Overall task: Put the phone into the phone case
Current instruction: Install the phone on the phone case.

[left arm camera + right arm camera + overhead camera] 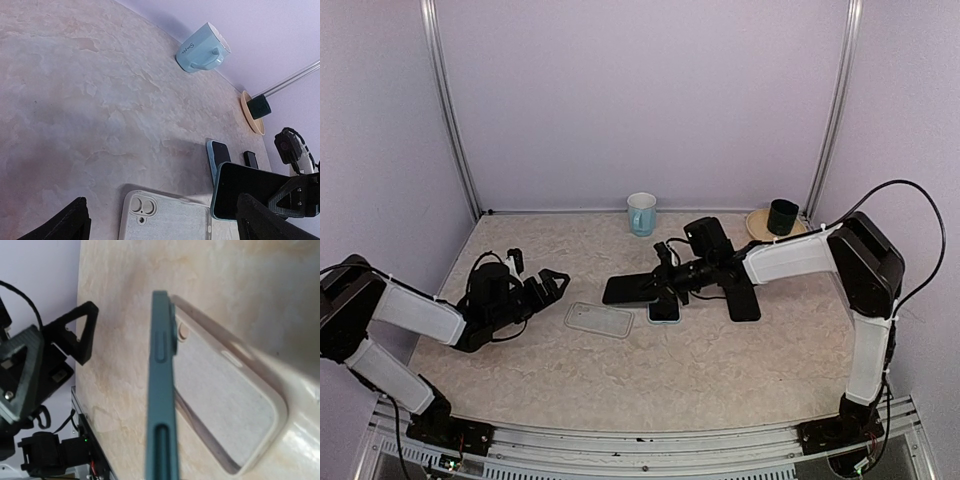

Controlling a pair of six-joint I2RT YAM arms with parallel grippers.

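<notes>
**Marbled tabletop: insertion about to begin**

The clear phone case lies open-side up, ready to receive. The right gripper, clamped on the teal phone, holds it raised close beside (edge-on to its wrist camera). The left gripper hovers near, jaws spread, likely to steady the case.

Only one piece of writing shows. In the left wrist view, the side of the light blue mug carries one short dark word in slanted, handwritten-style letters. It seems to read "Simple", but the letters are small and lie at an angle, so I cannot be sure. In the top view the letters on the same mug are too small to read.
</notes>
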